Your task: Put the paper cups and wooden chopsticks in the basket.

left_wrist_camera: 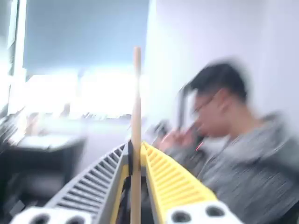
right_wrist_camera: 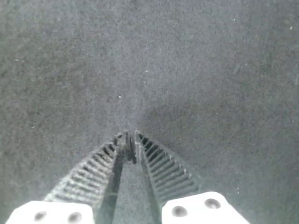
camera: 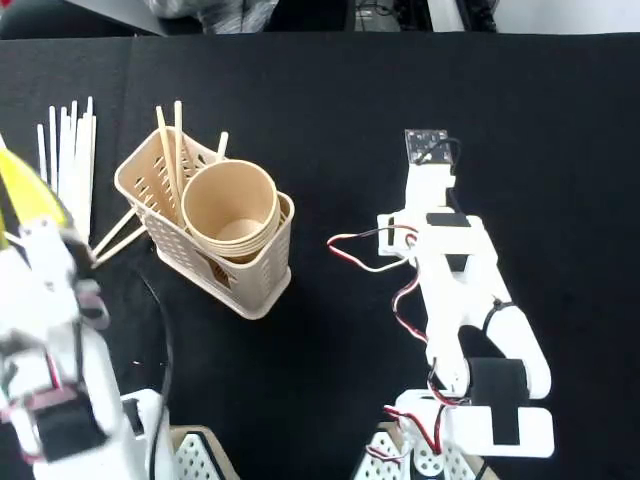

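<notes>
**Stage of the task: cups stowed, chopsticks partly stowed.**

- The paper cups (camera: pixel 230 205) sit nested as one stack, mouth up, inside the basket (camera: pixel 235 280), which stands on the left half of the black table (camera: pixel 330 100). No cup lies outside it, so the cup part appears complete.
- Several wooden chopsticks (camera: pixel 168 150) stand in the basket beside the stack, leaning on the far rim with their tips above it.
- Two further sticks (camera: pixel 118 238) jut out at the basket's lower left side. It cannot be told whether they pass through the slotted wall or lie on the table against it.
- A row of loose chopsticks (camera: pixel 70 150) lies side by side on the table near its left edge, apart from the basket. These are judged to be the main work left.
- One held chopstick (left_wrist_camera: pixel 136 93) is pinched between the closed jaws of the left gripper (left_wrist_camera: pixel 135 150) and points out past the tips into the room. The left arm is at the table's left edge, short of the basket, so this stick is not yet delivered.
- The right gripper (right_wrist_camera: pixel 129 140) hangs over bare table to the right of the basket, well apart from it. Its jaws are closed on nothing.
</notes>
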Robot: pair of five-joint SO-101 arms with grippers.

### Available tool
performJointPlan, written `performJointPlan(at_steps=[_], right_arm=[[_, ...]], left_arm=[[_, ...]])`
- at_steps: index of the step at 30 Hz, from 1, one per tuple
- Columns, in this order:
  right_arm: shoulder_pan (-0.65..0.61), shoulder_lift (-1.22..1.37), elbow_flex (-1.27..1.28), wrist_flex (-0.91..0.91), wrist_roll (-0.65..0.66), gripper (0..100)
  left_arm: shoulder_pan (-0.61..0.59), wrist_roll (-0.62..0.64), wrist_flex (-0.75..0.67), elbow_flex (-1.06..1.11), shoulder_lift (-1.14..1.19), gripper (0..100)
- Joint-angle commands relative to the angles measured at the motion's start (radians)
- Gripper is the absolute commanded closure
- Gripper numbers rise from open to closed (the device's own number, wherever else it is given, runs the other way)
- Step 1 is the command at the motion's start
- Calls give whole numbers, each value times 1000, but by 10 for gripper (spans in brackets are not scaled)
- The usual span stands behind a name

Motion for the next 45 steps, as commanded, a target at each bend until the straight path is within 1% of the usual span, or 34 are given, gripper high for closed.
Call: performJointPlan(at_steps=[1, 4, 6, 10, 16, 19, 28, 37, 40, 45], right_arm=[[-11, -24, -2, -15, -3, 984], [-11, -24, -2, -15, -3, 984], [-11, -24, -2, -15, -3, 984], [-11, -24, -2, -15, -3, 984], [-11, -24, -2, -15, -3, 984], [-11, -24, -2, -17, -3, 984], [-11, -24, -4, -18, -3, 984], [-11, -24, -4, -18, -3, 984], [-11, -24, -4, -20, -3, 984], [-11, -24, -4, -20, -3, 984]], left_arm=[[183, -2, -28, -65, -98, 971], [222, 5, -32, -110, -49, 971], [249, 6, -34, -125, 29, 971], [260, 25, -46, -163, 219, 971], [214, 143, -196, -177, 456, 971], [211, 172, -249, -179, 525, 971], [213, 176, -255, -180, 569, 971], [219, 176, -253, -318, 580, 971], [216, 176, -255, -344, 631, 971], [213, 176, -256, -375, 779, 971]])
